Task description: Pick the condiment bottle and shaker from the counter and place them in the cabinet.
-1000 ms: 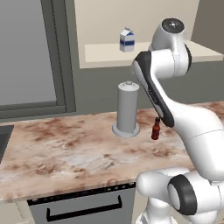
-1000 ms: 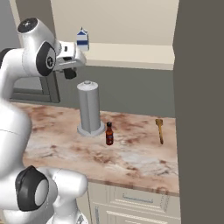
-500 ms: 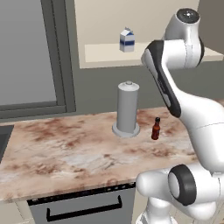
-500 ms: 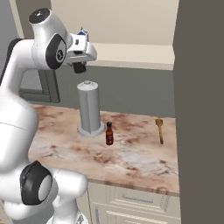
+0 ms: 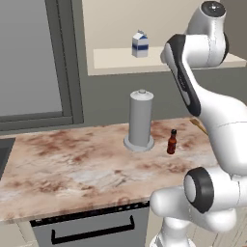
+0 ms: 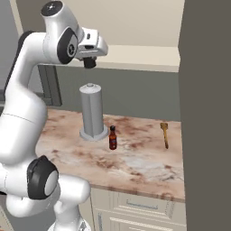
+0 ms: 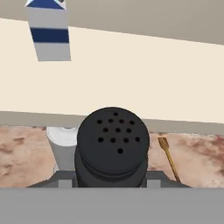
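Shaker held high at the cabinet's front edge, bottle on the counter.

The gripper (image 6: pixel 90 62) is clamped on the black shaker (image 7: pixel 113 146), raised level with the front edge of the cabinet (image 6: pixel 149 57) shelf; in the hand view its perforated top faces the camera and the pale shelf board spreads wide and bare beyond it, a milk carton (image 7: pixel 48 30) at 11 o'clock. The condiment bottle (image 6: pixel 113 138) stands upright on the counter (image 6: pixel 135 158), long axis vertical, cap up, just beside the grey cylinder (image 6: pixel 92 111) at its 4 o'clock; a wooden utensil (image 6: pixel 165 134) lies well apart.
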Controlling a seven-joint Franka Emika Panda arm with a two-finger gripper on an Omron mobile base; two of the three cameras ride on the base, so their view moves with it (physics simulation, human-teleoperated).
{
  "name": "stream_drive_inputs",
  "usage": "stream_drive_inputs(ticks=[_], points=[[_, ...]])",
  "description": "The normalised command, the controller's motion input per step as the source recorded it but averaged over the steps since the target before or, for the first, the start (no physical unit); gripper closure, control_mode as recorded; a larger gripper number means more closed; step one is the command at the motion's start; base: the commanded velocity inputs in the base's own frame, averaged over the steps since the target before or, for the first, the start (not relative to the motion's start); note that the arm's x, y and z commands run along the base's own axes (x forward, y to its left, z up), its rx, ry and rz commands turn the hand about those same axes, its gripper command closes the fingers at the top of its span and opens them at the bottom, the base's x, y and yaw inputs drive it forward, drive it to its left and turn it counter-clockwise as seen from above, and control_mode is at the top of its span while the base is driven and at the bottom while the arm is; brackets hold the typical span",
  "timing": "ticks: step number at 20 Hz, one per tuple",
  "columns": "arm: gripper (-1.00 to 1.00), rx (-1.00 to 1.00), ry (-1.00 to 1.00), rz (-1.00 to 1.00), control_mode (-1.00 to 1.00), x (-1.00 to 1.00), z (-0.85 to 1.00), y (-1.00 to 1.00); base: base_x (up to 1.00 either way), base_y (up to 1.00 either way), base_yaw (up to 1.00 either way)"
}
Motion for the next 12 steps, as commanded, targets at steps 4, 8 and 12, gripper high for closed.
stream_drive_inputs(ticks=[4, 8, 12], points=[[1.00, 0.00, 0.00, 0.00, -1.00, 0.28, 0.00, -0.03, 0.00, 0.00, 0.00], [1.00, 0.00, 0.00, 0.00, -1.00, 0.32, 0.00, -0.02, 0.00, 0.00, 0.00], [1.00, 0.00, 0.00, 0.00, -1.00, 0.33, 0.00, -0.03, 0.00, 0.00, 0.00]])
